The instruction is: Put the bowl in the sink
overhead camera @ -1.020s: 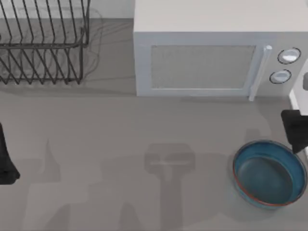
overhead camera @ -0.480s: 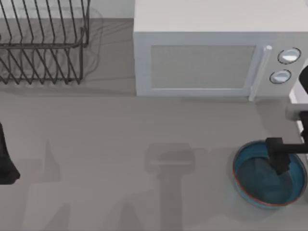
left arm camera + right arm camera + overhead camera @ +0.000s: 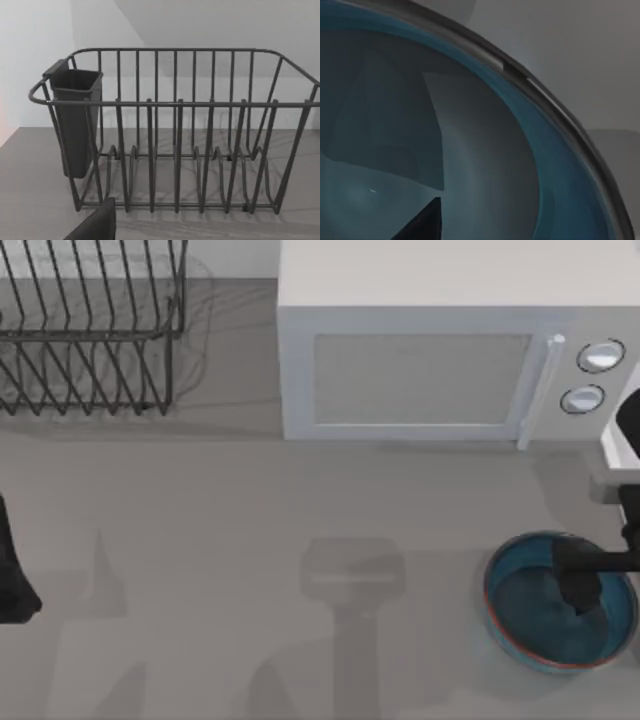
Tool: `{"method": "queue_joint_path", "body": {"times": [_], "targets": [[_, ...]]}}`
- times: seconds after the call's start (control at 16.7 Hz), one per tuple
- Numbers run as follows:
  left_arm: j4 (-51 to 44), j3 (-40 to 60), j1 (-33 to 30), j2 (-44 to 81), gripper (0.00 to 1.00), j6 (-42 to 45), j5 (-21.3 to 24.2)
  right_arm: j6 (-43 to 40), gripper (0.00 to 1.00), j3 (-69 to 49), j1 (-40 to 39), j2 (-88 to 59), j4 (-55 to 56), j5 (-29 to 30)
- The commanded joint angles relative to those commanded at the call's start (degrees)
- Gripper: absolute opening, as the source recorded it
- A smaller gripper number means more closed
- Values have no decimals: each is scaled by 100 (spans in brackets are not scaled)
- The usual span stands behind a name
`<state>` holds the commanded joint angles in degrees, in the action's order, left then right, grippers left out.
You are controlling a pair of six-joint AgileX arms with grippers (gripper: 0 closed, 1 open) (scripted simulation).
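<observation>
A: Right gripper hangs over the bowl, which sits directly beneath it by the table's right edge; finger opening — cannot tell. Left arm parked at the left edge.

B: Risk: the glossy rim could slip or tip if pinched off-centre.

Counted on table:
- One bowl, blue, at 4 o'clock in top view.
- One microwave, at 1 o'clock; two round knobs on its front, one handle bar.
- One wire dish rack, at 10 o'clock; one dark cutlery cup hung on its end.
- Two arms: right gripper over bowl at 4 o'clock, left arm at 9 o'clock edge.
</observation>
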<state>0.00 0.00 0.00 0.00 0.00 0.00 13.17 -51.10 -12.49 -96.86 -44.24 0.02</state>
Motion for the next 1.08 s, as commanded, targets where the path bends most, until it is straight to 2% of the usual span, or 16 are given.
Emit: {"method": "queue_joint_path", "body": {"times": [0.66, 1.08], "targets": [[0, 0, 0, 0, 100, 0, 0, 0, 2, 0, 0, 0, 0, 0], [0, 0, 0, 0, 100, 0, 0, 0, 0, 0, 0, 0, 0, 0]]}}
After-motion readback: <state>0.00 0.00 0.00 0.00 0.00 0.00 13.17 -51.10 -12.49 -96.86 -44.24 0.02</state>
